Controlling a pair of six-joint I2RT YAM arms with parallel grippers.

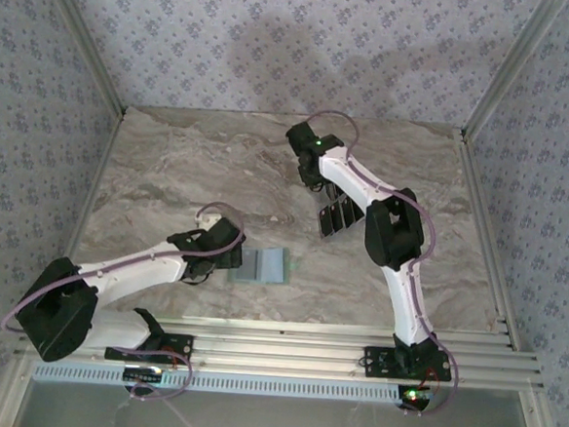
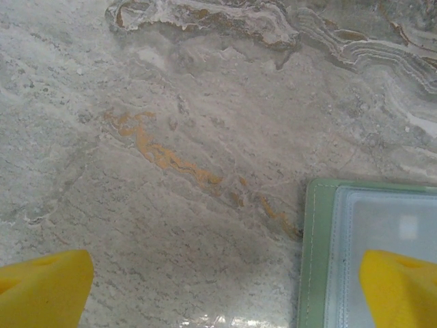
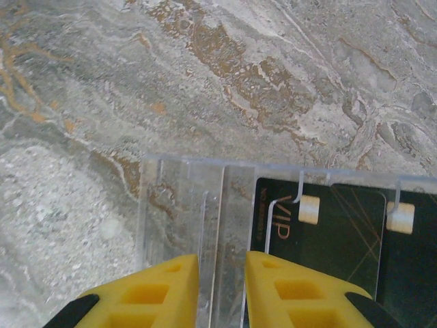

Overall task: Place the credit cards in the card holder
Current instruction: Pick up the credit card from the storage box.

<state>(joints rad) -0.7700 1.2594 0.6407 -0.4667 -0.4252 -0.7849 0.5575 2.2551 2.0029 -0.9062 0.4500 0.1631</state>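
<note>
The card holder [image 1: 261,266] lies open on the marble, pale green with a clear inner window [image 2: 341,260]. My left gripper [image 1: 229,253] is at its left edge and open [image 2: 218,294]; one yellow fingertip [image 2: 399,287] hangs over the holder, the other [image 2: 41,287] over bare table. Black credit cards [image 3: 328,232] marked VIP sit in a clear plastic stand [image 3: 177,198], seen in the top view as a dark cluster [image 1: 342,222]. My right gripper [image 1: 329,202] is over the stand's empty left end [image 3: 222,273], jaws narrow around a clear divider. Contact is unclear.
The marble tabletop [image 1: 190,168] is bounded by metal rails on the left, right and near sides, with patterned walls beyond. The stand sits right of centre, the card holder near the front middle.
</note>
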